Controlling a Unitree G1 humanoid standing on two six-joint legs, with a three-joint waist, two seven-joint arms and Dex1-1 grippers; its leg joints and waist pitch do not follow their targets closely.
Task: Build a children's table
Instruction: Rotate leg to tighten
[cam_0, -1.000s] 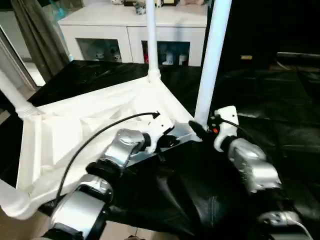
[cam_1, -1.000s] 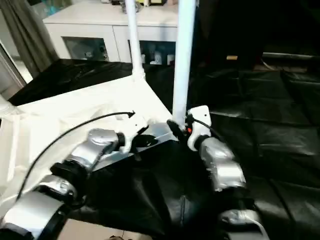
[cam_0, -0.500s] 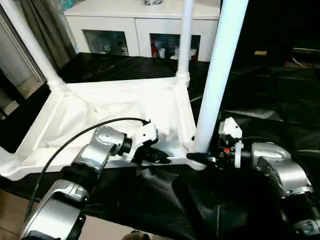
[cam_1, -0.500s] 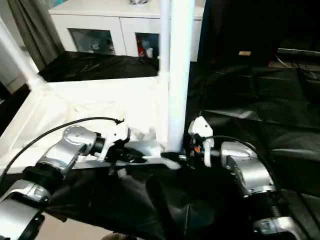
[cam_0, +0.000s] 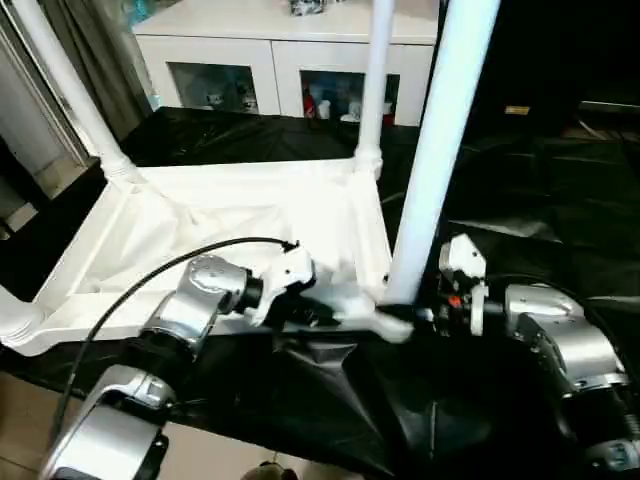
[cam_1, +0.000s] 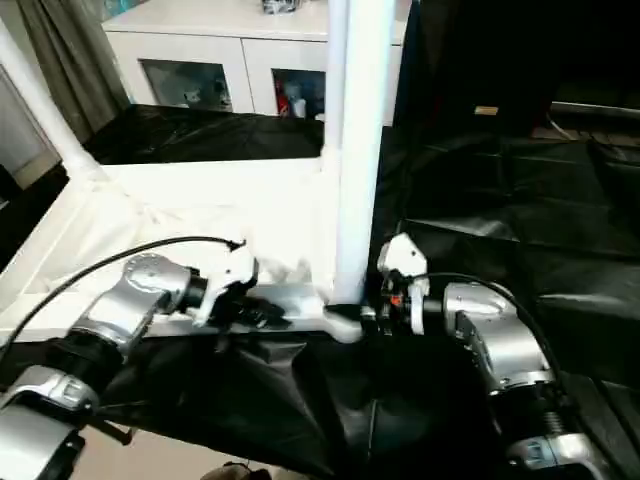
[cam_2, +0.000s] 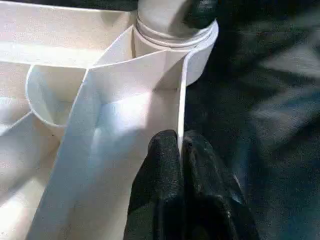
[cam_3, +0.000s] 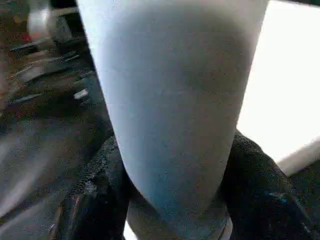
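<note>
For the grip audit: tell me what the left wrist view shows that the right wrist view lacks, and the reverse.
Left wrist view: the left end effector pinching the tabletop's thin side wall, and the ribbed underside.
Right wrist view: the right end effector with its fingers around the near leg.
Shared: the black sheet.

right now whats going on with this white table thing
The robot is putting legs on an upside-down white tabletop lying on black sheeting. Its left hand is pinched shut on the tabletop's thin rim near a corner socket. Its right hand clasps the base of the nearest upright leg at that corner.
</note>
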